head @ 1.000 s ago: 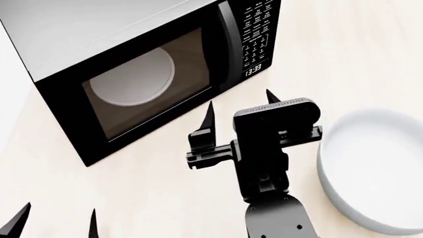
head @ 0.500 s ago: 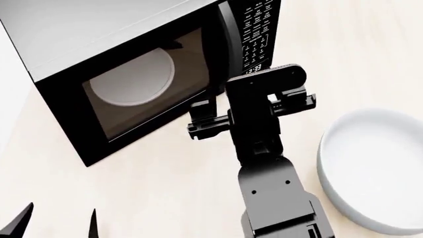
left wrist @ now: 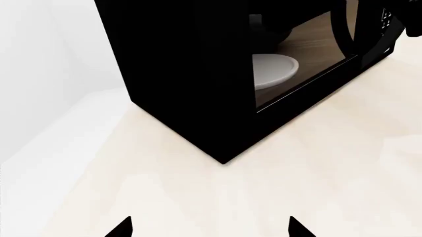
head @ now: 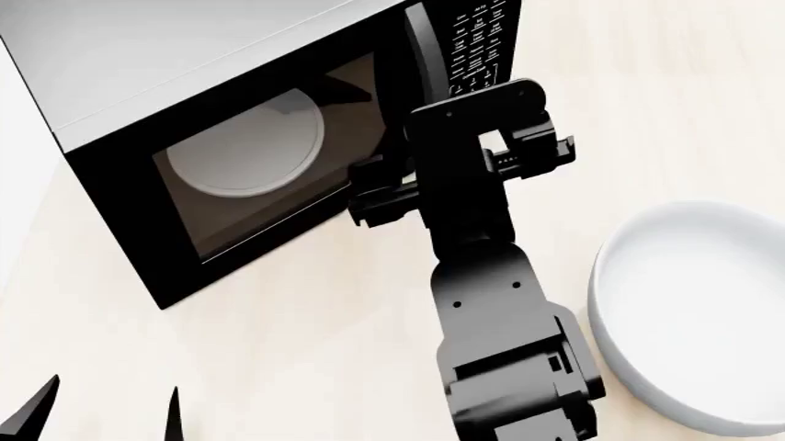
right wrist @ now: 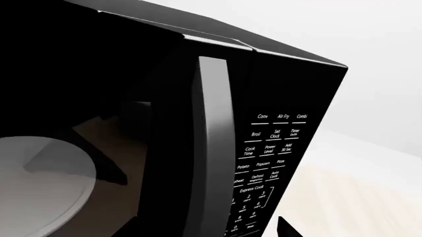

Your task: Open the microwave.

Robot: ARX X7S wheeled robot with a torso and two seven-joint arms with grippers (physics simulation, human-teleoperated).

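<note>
Fingers of the left gripper (head: pixel 105 412) show only as two dark tips spread apart over the pale bench (head: pixel 282 349), well short of the microwave (head: pixel 245 138); its wrist view looks at the oven's black side and near corner, with the white turntable plate (left wrist: pixel 274 70) visible through the door glass. Further right, the right gripper (head: pixel 424 175) is pressed up against the door's handle (right wrist: pixel 214 148) — from the head view its body hides the fingers, so whether they are apart or clamped cannot be told. Only the right wrist view reads the keypad (right wrist: pixel 267 168): Conv, Air Fry, Combi, Broil, Set Clock, Cook Time, Power Level, Add 30 Sec., Potato, Popcorn, Pizza, Express Cook. One dark fingertip (right wrist: pixel 287 228) shows beside the keypad. Rightmost on the bench sits a white bowl (head: pixel 699 312) — seen from the head alone.
</note>
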